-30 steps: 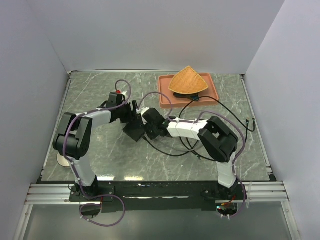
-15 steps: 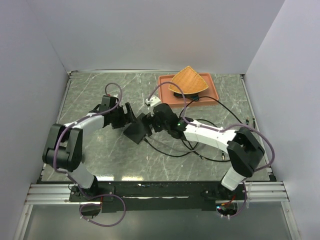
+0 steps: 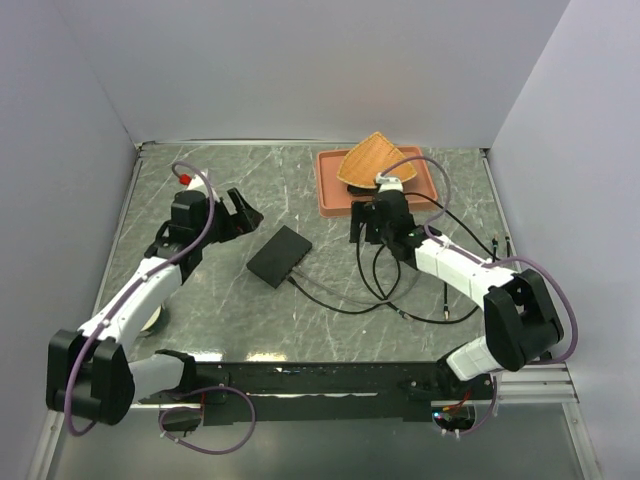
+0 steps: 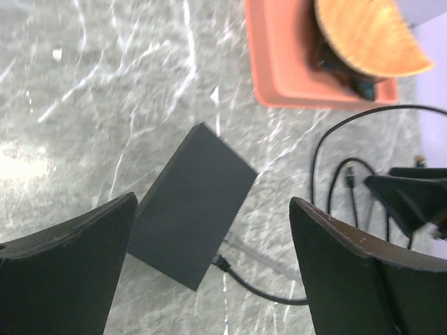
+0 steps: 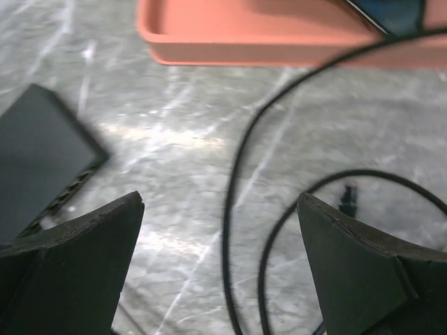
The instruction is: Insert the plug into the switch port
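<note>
- The grey marbled table (image 3: pixel 200 190), walled in white, carries the flat black box (image 3: pixel 280 256) near its middle, left of the tray (image 3: pixel 335 195).
- A plug (image 4: pixel 222 264) appears seated in a port (image 4: pixel 214 255) on the box's long edge facing the right arm, so the insertion looks done.
- The left tool (image 4: pixel 213 202) and right tool (image 5: pixel 220 199) gape wide and empty, clear of the box.
- The box is matte and lies flat.

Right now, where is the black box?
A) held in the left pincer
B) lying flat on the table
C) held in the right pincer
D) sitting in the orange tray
B: the black box lies flat on the table, while the left pincer and the right pincer are both open with nothing in them.
</note>
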